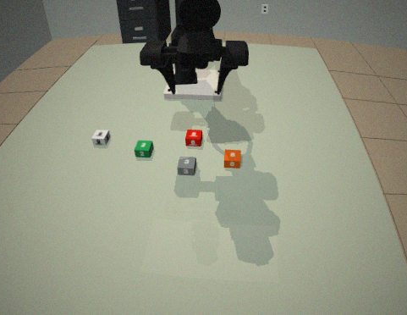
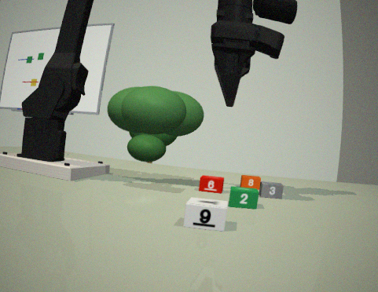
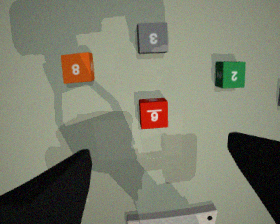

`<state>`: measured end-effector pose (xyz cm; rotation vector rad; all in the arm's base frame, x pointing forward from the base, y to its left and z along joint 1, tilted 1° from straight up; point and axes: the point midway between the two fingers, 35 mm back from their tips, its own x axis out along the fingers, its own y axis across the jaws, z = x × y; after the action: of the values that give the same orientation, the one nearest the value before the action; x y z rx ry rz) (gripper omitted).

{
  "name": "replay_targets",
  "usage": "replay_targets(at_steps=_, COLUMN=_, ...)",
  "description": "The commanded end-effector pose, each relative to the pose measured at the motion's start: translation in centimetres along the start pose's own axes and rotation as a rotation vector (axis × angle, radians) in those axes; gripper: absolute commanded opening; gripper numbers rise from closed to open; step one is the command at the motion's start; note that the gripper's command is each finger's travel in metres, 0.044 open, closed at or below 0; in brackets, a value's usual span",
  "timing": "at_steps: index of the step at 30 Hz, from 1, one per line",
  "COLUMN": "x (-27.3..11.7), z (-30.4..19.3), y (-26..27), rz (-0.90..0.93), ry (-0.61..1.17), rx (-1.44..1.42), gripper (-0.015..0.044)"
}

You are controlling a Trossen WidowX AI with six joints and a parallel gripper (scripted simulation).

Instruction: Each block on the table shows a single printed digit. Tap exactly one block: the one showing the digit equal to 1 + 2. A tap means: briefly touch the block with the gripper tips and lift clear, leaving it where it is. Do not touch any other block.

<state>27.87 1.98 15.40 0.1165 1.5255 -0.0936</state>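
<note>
The grey block [image 1: 187, 166] [image 2: 271, 190] [image 3: 152, 38] shows the digit 3 and lies flat on the table. My gripper [image 1: 195, 92] [image 2: 229, 105] [image 3: 161, 149] is open and empty, high above the table. In the wrist view its two dark fingers stand wide apart at the lower left and lower right, and the grey block is beyond them near the top middle. No block is between the fingers or touched by them.
A red block [image 1: 194, 138] [image 2: 211, 184] [image 3: 153, 114] with 6, an orange block [image 1: 233, 158] [image 2: 250, 182] [image 3: 77, 68] with 8, a green block [image 1: 144, 149] [image 2: 244, 198] [image 3: 230, 75] with 2 and a white block [image 1: 101, 137] [image 2: 205, 215] with 9 stand around the grey one.
</note>
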Motion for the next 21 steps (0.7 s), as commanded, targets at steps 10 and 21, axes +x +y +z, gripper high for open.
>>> replay_targets(at_steps=10, x=0.2, z=5.3, y=7.1, rz=0.01, ry=0.009, rx=0.032, gripper=0.04)
replay_targets(at_steps=21, x=0.2, z=5.3, y=7.1, rz=0.01, ry=0.009, rx=0.032, gripper=0.04)
